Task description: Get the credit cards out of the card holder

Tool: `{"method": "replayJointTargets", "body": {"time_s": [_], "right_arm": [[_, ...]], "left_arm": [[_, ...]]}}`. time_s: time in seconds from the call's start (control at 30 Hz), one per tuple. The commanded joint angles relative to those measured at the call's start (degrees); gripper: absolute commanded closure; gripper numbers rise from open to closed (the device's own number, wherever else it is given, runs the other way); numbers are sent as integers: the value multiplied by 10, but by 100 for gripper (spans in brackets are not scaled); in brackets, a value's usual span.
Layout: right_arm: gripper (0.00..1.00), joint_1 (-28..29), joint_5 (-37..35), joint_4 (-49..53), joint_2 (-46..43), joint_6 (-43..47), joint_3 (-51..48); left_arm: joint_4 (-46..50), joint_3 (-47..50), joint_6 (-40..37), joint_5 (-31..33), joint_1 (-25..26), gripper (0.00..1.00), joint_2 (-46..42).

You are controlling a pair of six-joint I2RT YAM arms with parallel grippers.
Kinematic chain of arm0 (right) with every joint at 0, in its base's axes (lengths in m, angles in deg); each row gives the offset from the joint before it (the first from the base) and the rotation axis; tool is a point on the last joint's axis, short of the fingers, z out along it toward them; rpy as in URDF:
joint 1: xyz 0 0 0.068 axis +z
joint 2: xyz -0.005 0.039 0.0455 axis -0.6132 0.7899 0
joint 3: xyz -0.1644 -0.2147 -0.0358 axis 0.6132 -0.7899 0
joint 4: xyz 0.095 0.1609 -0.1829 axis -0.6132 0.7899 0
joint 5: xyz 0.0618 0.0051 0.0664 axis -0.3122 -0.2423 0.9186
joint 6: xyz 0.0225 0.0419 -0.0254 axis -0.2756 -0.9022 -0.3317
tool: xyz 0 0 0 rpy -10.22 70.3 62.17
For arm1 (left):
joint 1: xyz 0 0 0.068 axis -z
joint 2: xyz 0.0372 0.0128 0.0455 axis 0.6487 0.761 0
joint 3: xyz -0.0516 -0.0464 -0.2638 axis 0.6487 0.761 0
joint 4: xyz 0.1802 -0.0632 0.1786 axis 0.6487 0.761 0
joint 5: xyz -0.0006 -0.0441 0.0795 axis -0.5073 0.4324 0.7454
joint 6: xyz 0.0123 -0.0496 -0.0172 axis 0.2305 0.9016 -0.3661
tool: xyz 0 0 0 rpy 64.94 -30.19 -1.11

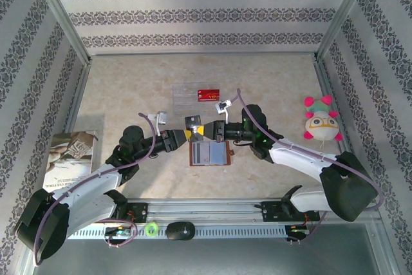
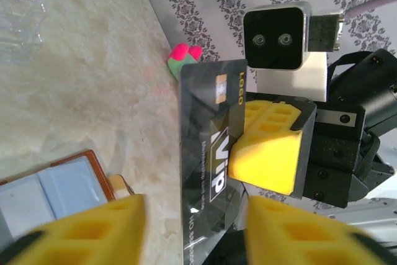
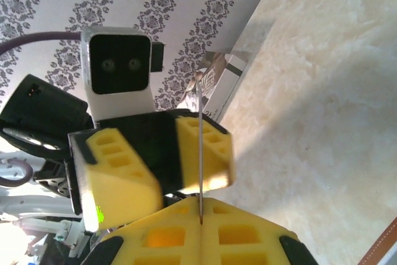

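Starting on the left: the left gripper has its yellow fingers spread, one on either side of the black card. It isn't squeezing it, so as far as I can tell it's holding nothing.

The card hangs in the air right between the two arms, over the far edge of the open wallet. The wallet lies flat on the table with its grey-blue lining facing up. The card's long side runs across the line from one gripper to the other, and the right wrist camera sees it dead edge-on.

Move right and there's the right gripper, clamped on the card's right edge with a pad on each face. It's the only thing gripping the card.

The bit that matters next, I reckon, is that the card's left edge sits inside the left gripper's open fingers. So the right arm should draw it out straight, toward its own side, not swing it sideways into a pad.

The obvious drop spot looks like the clear tray further back on the table, where the red card lies. It's roughly straight ahead of both arms, and the right one has the card.
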Motion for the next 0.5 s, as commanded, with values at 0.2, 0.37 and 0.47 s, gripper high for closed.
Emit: {"method": "replayJointTargets", "body": {"time_s": [0.2, 0.37, 0.47], "right_arm": [[100, -41, -72, 439, 15, 299, 202], [100, -44, -179, 623, 76, 479, 343], [100, -41, -209, 684, 118, 546, 424]], "left_arm": [[186, -37, -2, 26, -66, 0, -61], [262, -65, -17, 0, -103, 0, -48], [313, -80, -34, 7, -117, 0, -50]]}}
